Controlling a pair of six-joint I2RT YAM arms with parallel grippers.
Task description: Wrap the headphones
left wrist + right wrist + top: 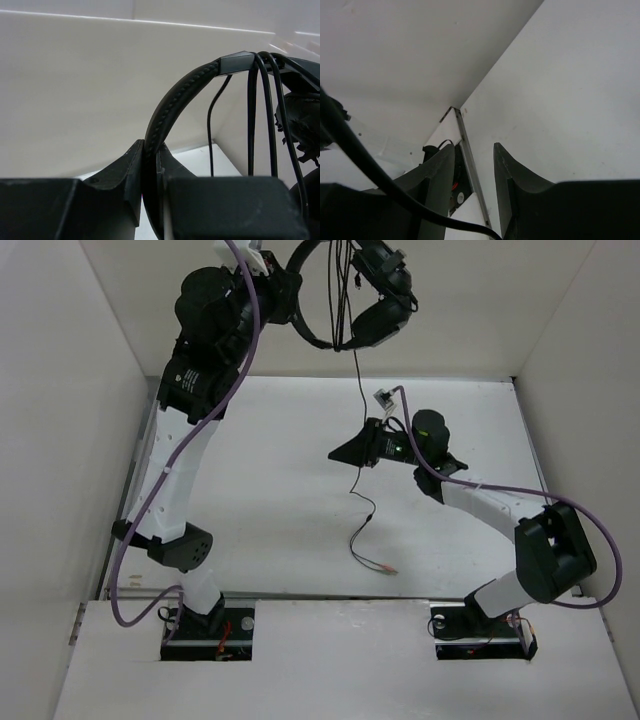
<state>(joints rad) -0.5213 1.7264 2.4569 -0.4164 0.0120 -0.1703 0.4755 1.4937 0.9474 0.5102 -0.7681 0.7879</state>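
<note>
Plug [385,568]: reddish tip lying on the bench [260,490], on the near side of the right gripper, toward that arm's base.
Cable [362,525], loose part: a thin dark strand snaking over the bench from the plug to a spot just below the right gripper.
Right gripper [336,453]: well above the bench, tips pointing toward the left arm's side. Its jaws are apart, and the wrist view shows something thin between them. A dark strand crosses close to that lens across one finger and into the gap; it is probably the cable, but I cannot confirm it.
Cable, hanging part: rises straight from the right gripper to the earcups [375,328], passing just behind the tips. Its long axis is vertical.
Left gripper [150,157]: raised high, beyond the right gripper, clamped tight on the headband [175,95].
Headphones [385,285]: held aloft, above and beyond the right gripper. The headband arches away from the left gripper, and a few cable turns are draped over its far end.
Deciding relation (judgement): the free cable lies nearer the right arm. The upright strand sits just behind its parted tips, between the fingers, so that gripper can close on it.
</note>
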